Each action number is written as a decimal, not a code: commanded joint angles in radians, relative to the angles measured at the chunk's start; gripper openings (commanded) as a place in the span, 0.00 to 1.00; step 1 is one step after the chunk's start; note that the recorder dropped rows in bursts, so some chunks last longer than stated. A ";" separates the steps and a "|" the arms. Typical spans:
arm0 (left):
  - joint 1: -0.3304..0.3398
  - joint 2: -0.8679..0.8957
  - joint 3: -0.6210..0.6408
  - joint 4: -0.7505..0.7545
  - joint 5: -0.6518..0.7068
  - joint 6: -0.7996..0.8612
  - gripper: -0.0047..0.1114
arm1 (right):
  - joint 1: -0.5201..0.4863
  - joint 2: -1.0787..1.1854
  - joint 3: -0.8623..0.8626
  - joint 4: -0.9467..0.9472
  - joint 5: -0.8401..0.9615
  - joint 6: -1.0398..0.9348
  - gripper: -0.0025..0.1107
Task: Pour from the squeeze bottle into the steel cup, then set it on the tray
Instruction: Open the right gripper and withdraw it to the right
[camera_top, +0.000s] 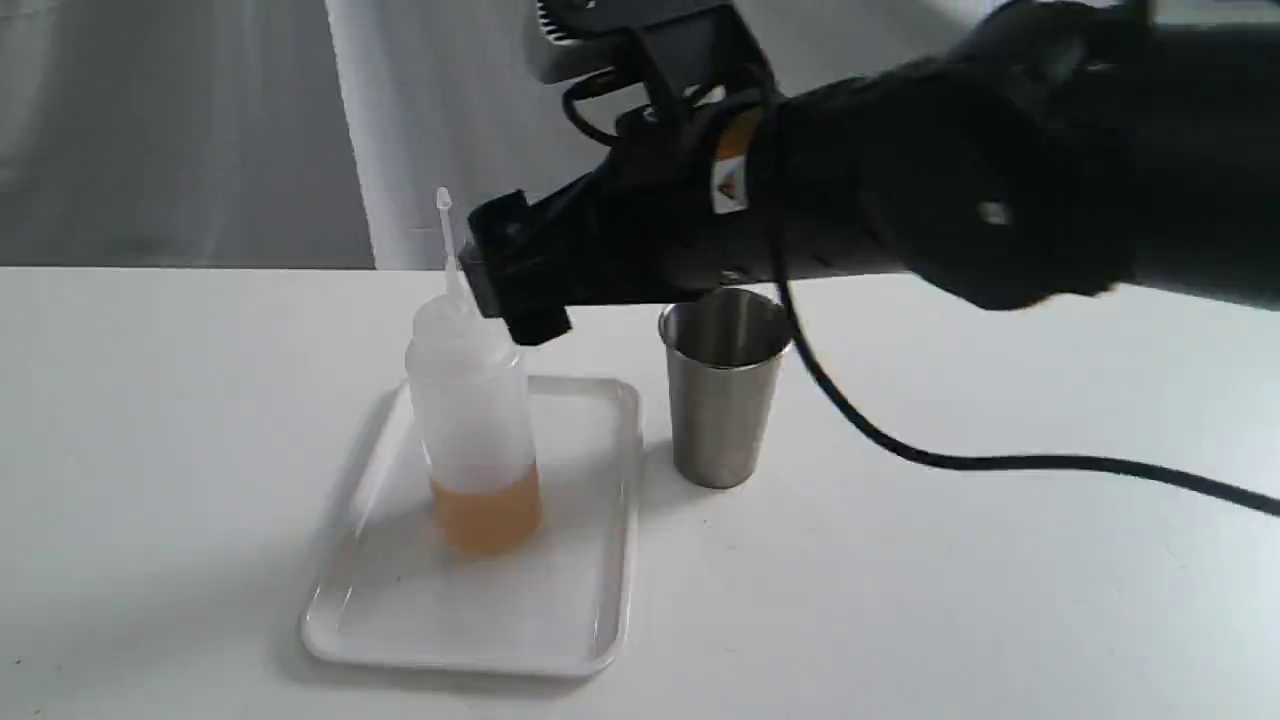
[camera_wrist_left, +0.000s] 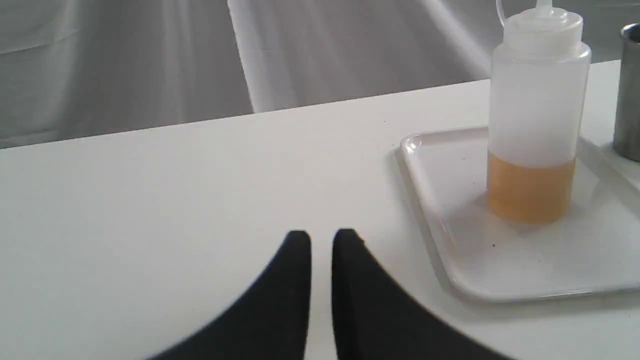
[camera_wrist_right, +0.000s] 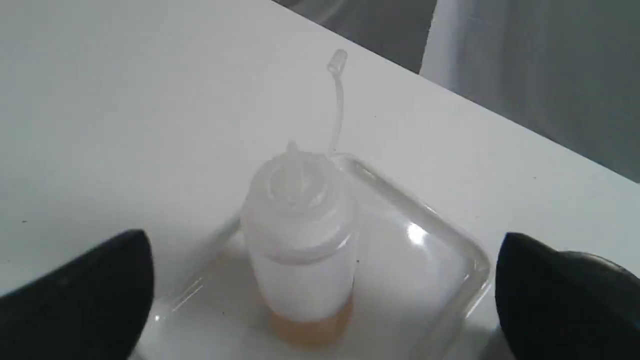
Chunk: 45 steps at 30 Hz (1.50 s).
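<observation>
The right arm (camera_top: 950, 170) fills the upper right of the exterior view, and its black cable (camera_top: 1000, 462) trails across the white surface (camera_top: 1000, 620). At lower centre-left lies the tray (camera_top: 460, 660). The squeeze bottle (camera_top: 470, 420) stands upright on it, with amber liquid low inside. The right fingers (camera_wrist_right: 85, 295) are spread wide on either side of the bottle's top, not touching it. The left fingers (camera_wrist_left: 295, 300) are drawn nearly together with only a slit between them. They hold nothing and sit over bare surface beside the tray. Farther back, the steel cup (camera_top: 722, 410) stands upright on the surface just beside the tray's right rim.
</observation>
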<state>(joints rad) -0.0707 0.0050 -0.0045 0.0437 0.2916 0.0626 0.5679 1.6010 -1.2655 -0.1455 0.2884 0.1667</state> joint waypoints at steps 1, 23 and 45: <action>-0.003 -0.005 0.004 0.001 -0.007 -0.002 0.11 | 0.001 -0.142 0.128 -0.008 -0.068 0.022 0.79; -0.003 -0.005 0.004 0.001 -0.007 -0.002 0.11 | 0.017 -0.900 0.595 0.014 -0.020 0.029 0.02; -0.003 -0.005 0.004 0.001 -0.007 -0.002 0.11 | -0.097 -0.972 0.700 -0.129 -0.102 0.029 0.02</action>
<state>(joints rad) -0.0707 0.0050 -0.0045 0.0437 0.2916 0.0626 0.4954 0.6483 -0.5775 -0.2506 0.2057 0.1927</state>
